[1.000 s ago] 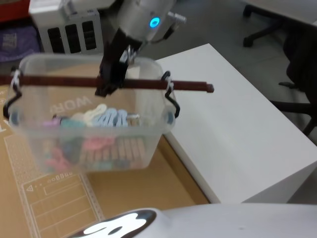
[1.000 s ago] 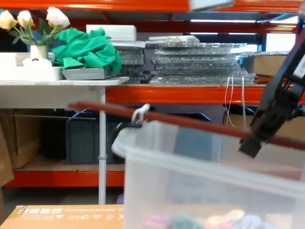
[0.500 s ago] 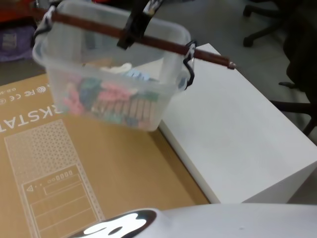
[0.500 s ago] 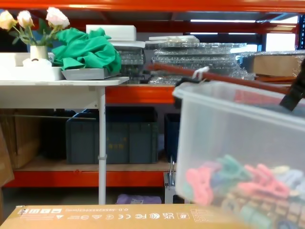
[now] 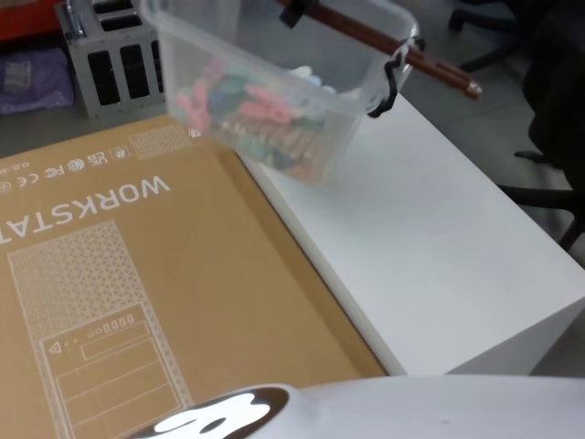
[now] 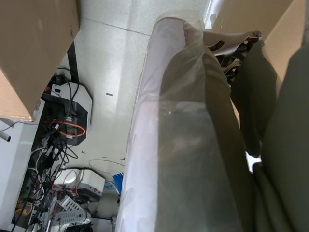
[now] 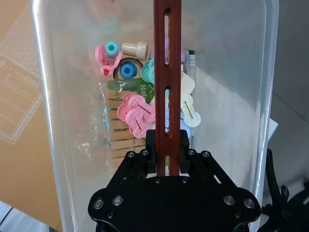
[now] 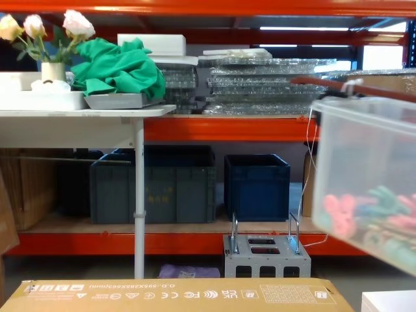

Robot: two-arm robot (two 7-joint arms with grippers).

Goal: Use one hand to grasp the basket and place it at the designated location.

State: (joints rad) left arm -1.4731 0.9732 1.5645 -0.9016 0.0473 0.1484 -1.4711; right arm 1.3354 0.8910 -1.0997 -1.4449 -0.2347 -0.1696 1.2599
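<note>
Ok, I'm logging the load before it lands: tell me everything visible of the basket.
The basket is a translucent whitish plastic bin with a rimmed top, holding pastel clips and wooden pegs. It hangs tilted in the air above the edge of the white table, its reddish-brown slotted handle clamped in the right gripper.

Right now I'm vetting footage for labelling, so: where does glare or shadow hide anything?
Head view: bright glare on the robot's body; chest view: glaring shelf lights, basket contents veiled by its wall; right wrist view: right end effector evenly lit on the handle.
</note>
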